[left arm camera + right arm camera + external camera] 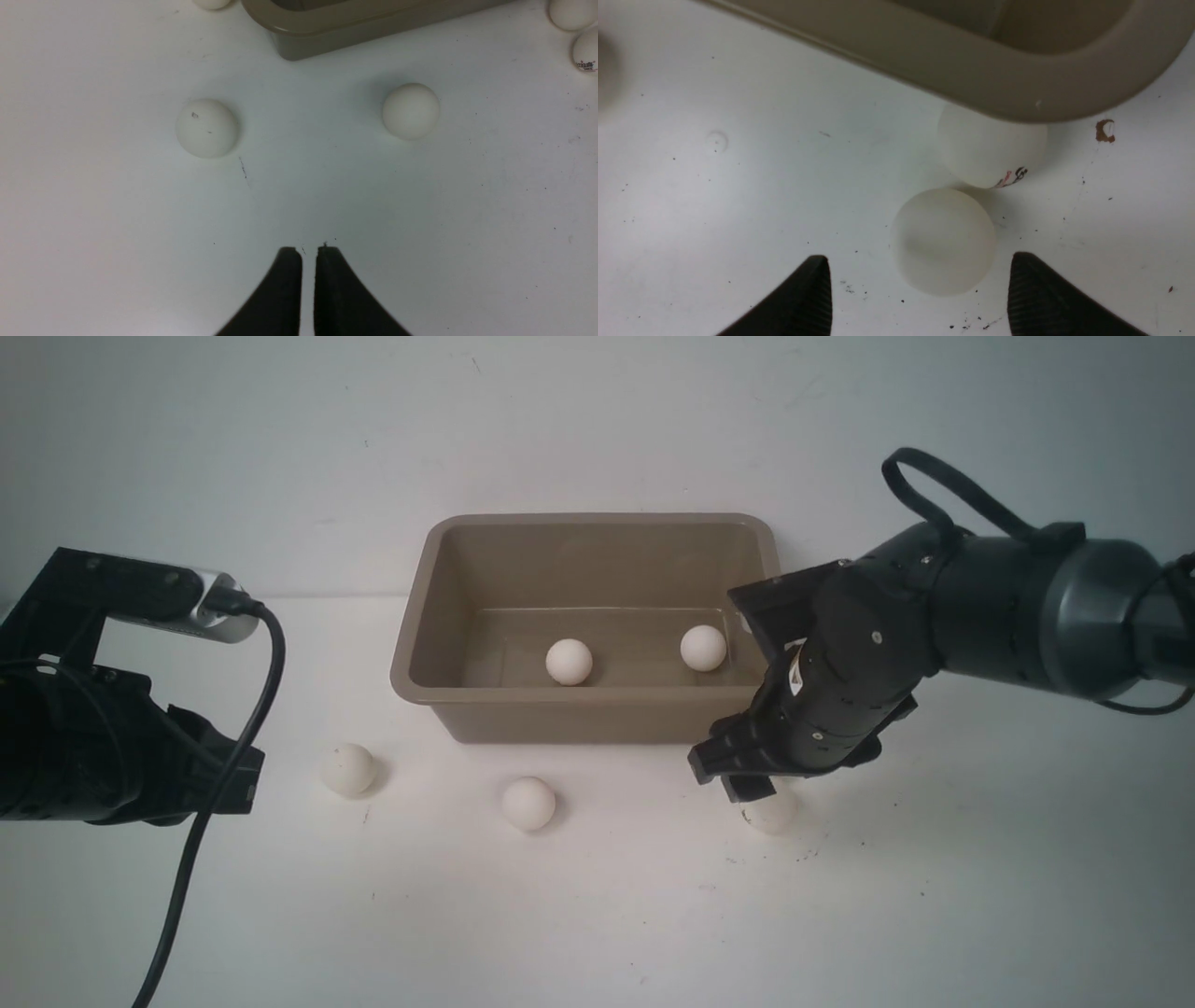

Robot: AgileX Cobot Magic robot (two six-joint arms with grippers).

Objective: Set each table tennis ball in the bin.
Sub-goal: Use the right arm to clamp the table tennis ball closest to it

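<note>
The taupe bin (pixel 597 520) stands mid-table with two table tennis balls (pixel 569 662) (pixel 703 648) inside. In front of it, two more balls (pixel 348 769) (pixel 528 803) lie on the table. My right gripper (pixel 747 786) hangs low over a third ball (pixel 773 812) by the bin's front right corner. The wrist view shows that gripper (pixel 920 260) open, with this ball (pixel 943 240) between its fingertips, untouched. Behind it a printed ball (pixel 990 149) rests against the bin's rim (pixel 971 70). My left gripper (pixel 308 252) is shut and empty, short of two balls (pixel 207 127) (pixel 411 111).
The left arm (pixel 112 747) and its cable (pixel 224 775) sit at the table's left edge. A small brown stain (pixel 1105 130) marks the white table near the bin's corner. Dark specks are scattered on the table around the right gripper.
</note>
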